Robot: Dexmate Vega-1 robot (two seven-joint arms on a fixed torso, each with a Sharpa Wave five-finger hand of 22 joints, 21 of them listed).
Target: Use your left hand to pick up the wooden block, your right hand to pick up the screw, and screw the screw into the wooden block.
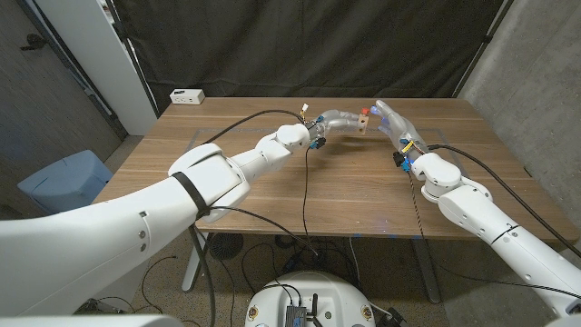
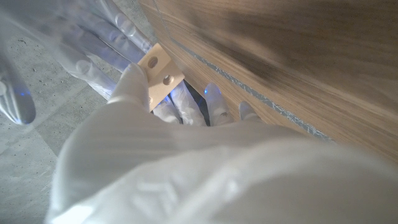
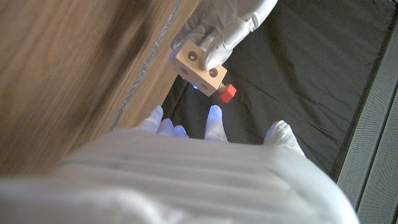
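Observation:
My left hand (image 1: 338, 120) holds the pale wooden block (image 1: 363, 123) up over the far middle of the table. In the left wrist view its fingers (image 2: 134, 81) grip the block (image 2: 160, 71), which has round holes in it. The red-headed screw (image 3: 226, 93) sticks out of one face of the block (image 3: 198, 62), with its shank in the wood; in the head view the screw (image 1: 365, 111) is a red dot on the block. My right hand (image 1: 395, 129) is just right of the block, fingers (image 3: 214, 118) spread and holding nothing, a short gap from the screw.
The wooden table (image 1: 300, 195) spreads below both hands. A white box (image 1: 187, 95) sits at its back left corner. A blue bin (image 1: 64, 177) stands on the floor to the left. A black curtain hangs behind the table.

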